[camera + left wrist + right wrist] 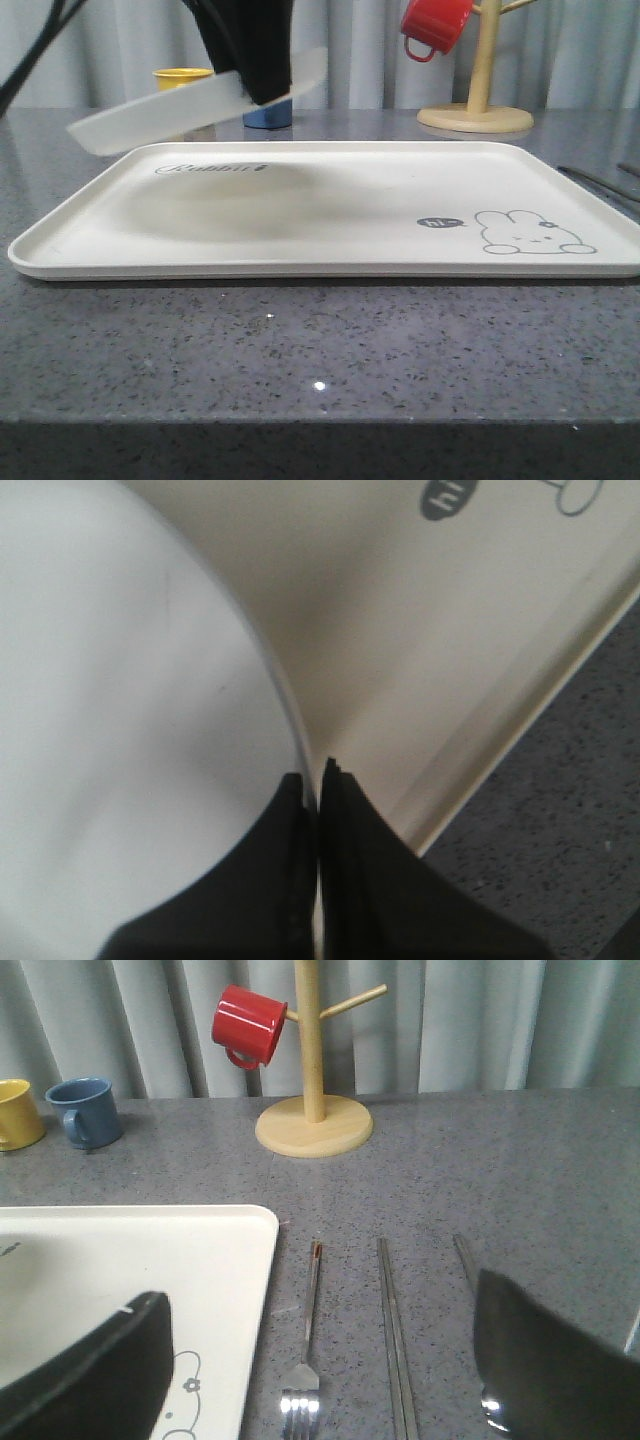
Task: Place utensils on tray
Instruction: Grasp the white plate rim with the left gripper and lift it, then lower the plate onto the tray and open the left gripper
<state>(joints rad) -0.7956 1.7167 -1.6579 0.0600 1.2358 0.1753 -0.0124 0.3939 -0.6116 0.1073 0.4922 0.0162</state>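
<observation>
Surface point(320, 360) of dark speckled stone comes nearest in the front view, smooth and faintly glossy; on it sits the tray point(330, 262), a broad cream rectangle with rounded corners, a low raised rim and a matte face bearing a grey rabbit drawing; above the tray's left half hangs the plate point(190, 105), round, shallow, white and tilted, its low edge toward the left, casting a soft shadow on the tray beneath it, apart from it; the left fingers point(318, 780) are pressed together on the plate's rim, so the plate is straight above its resting place and the coming move is likely a plain lowering. To the right of the tray, on bare stone, lie the fork point(305, 1360), the chopsticks point(393, 1340) and the spoon point(478, 1330), all slim bright metal, long axes running near to far, roughly parallel; the right fingers point(320, 1380) stand wide apart, straddling them, so the right arm is much the nearer to these. Beyond stand a yellow mug point(18, 1113), a blue mug point(88, 1112), and a wooden mug tree point(313, 1100) carrying a red mug point(248, 1025).
</observation>
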